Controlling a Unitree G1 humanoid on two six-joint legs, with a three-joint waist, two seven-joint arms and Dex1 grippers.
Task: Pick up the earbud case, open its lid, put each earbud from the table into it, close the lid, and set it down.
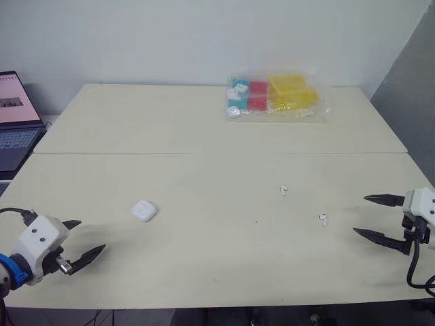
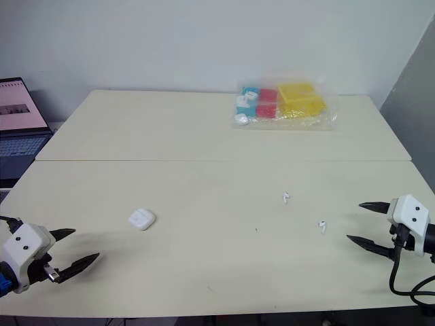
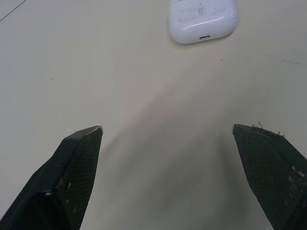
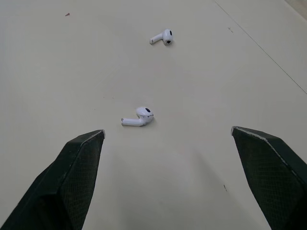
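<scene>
Table [image 1: 204,258]: earbud case [image 1: 143,210] near left pincer [image 1: 92,235].

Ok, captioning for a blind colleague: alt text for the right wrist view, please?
Two white earbuds lie apart on a beige table: the nearer earbud sits ahead of the open right end effector, the farther earbud beyond it.

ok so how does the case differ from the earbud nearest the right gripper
The case is far bigger, a rounded closed block; the earbud is a tiny bulb with a stem. The case lies on the robot's left, before the open left gripper; the earbud lies on the right, before the open right gripper. Both are white and lie free on the table.
</scene>
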